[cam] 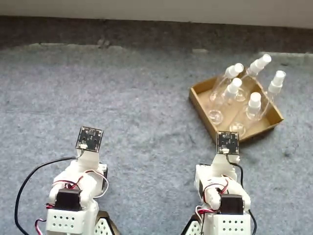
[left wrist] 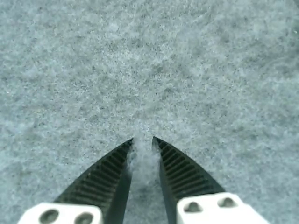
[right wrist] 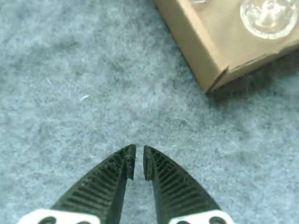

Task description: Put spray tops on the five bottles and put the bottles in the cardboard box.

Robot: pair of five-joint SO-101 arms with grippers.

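Bottles [cam: 224,100], all five wearing spray tops, lie in the cardboard box [cam: 201,111] toward the worktop's [cam: 122,98] far right corner. The left gripper [left wrist: 142,142] and right gripper [right wrist: 139,154] sit near the front edge, both all but closed and empty. The task looks finished, so only parking the arms seems left.

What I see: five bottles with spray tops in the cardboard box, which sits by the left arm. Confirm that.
Wrong arm. The cardboard box, holding the five bottles, sits by the right arm, as the high view shows.
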